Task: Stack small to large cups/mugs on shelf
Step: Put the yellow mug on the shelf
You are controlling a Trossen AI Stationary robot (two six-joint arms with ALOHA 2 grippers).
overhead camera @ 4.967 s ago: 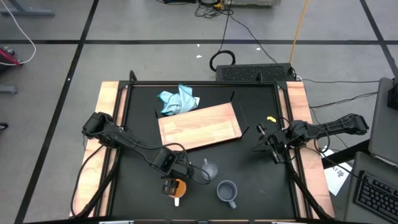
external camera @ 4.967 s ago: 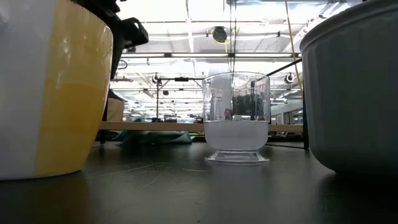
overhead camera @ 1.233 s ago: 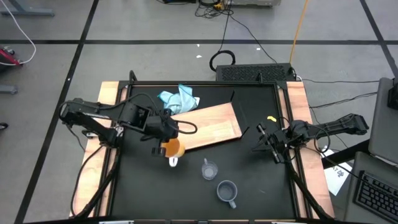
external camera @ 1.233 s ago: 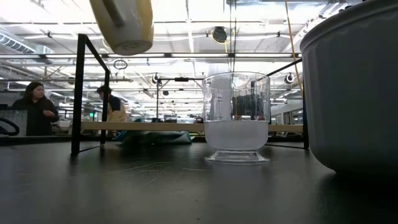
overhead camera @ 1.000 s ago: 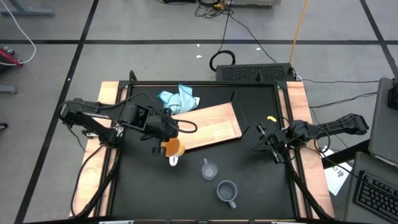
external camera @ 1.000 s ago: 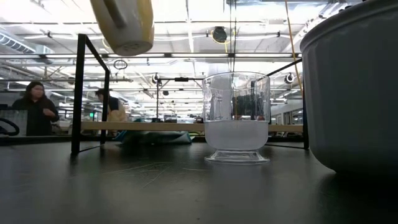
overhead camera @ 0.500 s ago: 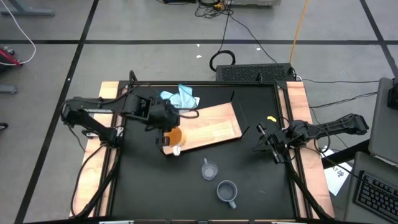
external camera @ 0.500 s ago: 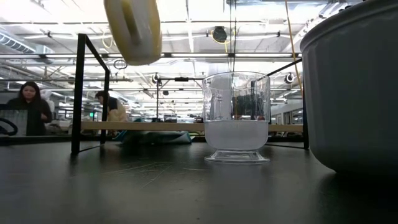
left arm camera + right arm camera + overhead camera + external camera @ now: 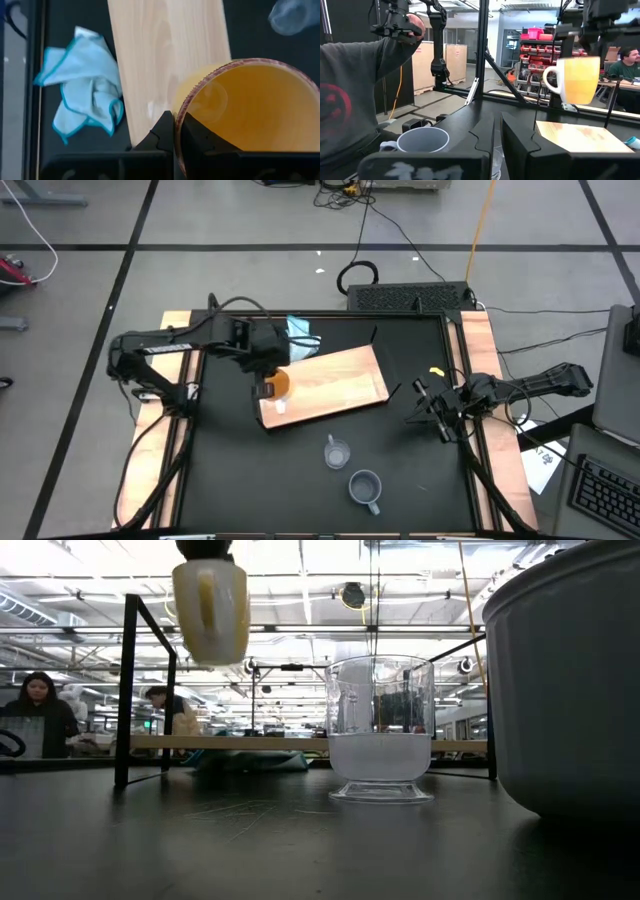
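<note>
The orange mug [image 9: 280, 384] with its white handle [image 9: 282, 407] hangs over the left end of the shelf [image 9: 330, 385], a light wooden board; my left gripper [image 9: 267, 386] is shut on it. The low view shows the mug [image 9: 210, 610] upright in the air. The clear glass cup [image 9: 337, 452] and the grey-blue mug [image 9: 365, 487] stand on their bases on the black table, near the front edge. My right gripper [image 9: 430, 416] waits shut at the table's right side, holding nothing. My left gripper pinches the mug's wall at the rim [image 9: 176, 116], one finger outside [image 9: 162, 135] and one inside [image 9: 196, 137] the mug. The fingers come from above, pointing down. The mug hangs upright below them, clear of the board, its handle toward the table's near edge.
A light-blue cloth [image 9: 300, 330] lies crumpled behind the board's left end. A black frame post [image 9: 125, 690] stands at the table's edge. A person's grey sleeve [image 9: 355, 100] shows beside the table in the right wrist view; other people sit in the room beyond.
My left gripper has carried the orange mug toward the table's far edge, from over the black table to over the board's left end. The mug has stayed upright, its handle still facing the near edge. The right arm has kept still.
</note>
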